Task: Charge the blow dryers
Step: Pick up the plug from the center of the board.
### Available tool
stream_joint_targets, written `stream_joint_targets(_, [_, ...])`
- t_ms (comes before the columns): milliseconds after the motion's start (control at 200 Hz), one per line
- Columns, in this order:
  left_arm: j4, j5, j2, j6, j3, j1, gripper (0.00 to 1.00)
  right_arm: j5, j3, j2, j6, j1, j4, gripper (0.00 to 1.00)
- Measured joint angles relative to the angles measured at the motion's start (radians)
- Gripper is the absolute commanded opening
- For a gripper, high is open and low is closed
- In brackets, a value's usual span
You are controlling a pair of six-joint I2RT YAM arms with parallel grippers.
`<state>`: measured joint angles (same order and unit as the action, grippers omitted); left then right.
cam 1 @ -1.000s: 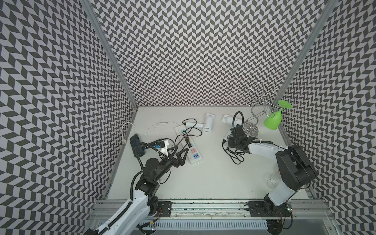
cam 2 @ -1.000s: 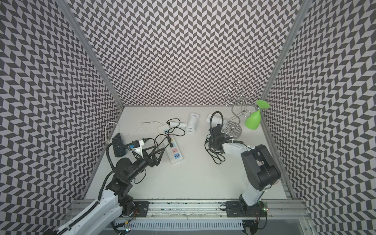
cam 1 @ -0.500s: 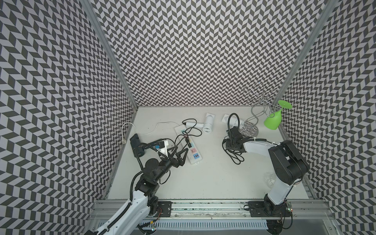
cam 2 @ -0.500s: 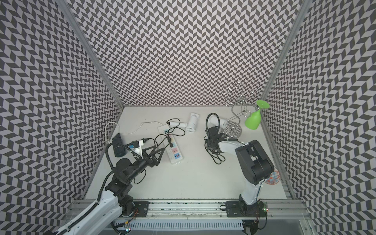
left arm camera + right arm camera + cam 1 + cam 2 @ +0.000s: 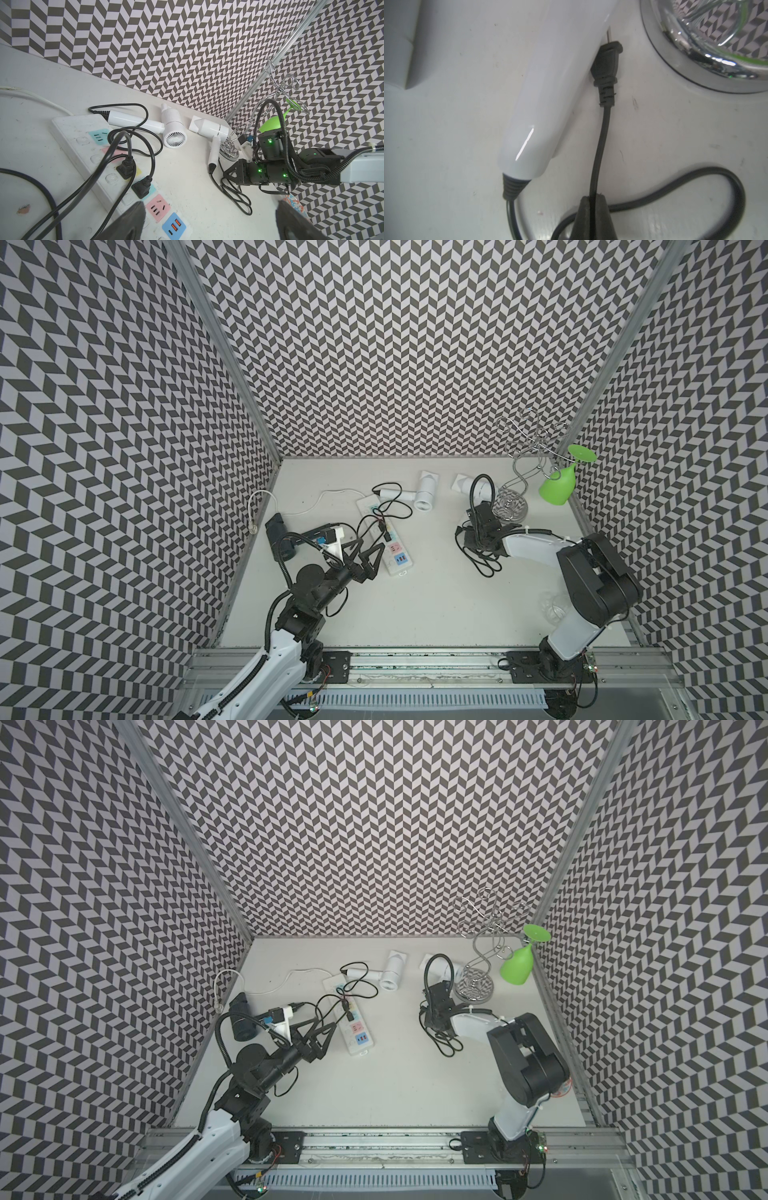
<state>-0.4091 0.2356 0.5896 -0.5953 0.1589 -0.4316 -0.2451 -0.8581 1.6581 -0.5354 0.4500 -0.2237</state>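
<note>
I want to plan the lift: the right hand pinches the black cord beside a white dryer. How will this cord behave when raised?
Probably floppy: the cord lies in loose loops, so it should sag below the right hand. The plug will likely dangle and swing, since the grip is well behind it.

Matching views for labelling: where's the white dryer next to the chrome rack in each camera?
In a top view: white dryer, at the back, right of centre.
In a top view: same place.
Left wrist: mid-frame.
Right wrist: handle, mid-frame.
Shared landmark: chrome rack base, beside it.
</note>
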Motion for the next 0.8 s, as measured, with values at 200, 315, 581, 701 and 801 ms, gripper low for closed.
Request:
stream_joint_targets(200, [0.000, -0.006, -0.017, 0.000, -0.001, 0.000, 0.99, -0.013, 0.090, -0.220, 0.029, 0.000, 0.036, 0.00])
stream_joint_targets(315, [0.000, -0.006, -0.018, 0.000, -0.002, 0.000, 0.99, 0.019, 0.142, -0.348, 0.084, 0.000, 0.107, 0.00])
stream_joint_targets(581, [0.007, -0.010, -0.047, 0.000, -0.007, 0.000, 0.99, 0.267, 0.217, -0.494, 0.230, 0.005, 0.289, 0.00])
stream_joint_targets(701, [0.016, -0.015, -0.074, 0.000, -0.013, 0.000, 0.99, 0.376, 0.219, -0.513, 0.283, 0.045, 0.342, 0.00])
stream_joint_targets(801, [0.022, -0.014, -0.089, -0.006, -0.014, 0.000, 0.99, 0.433, 0.219, -0.523, 0.337, 0.103, 0.369, 0.00])
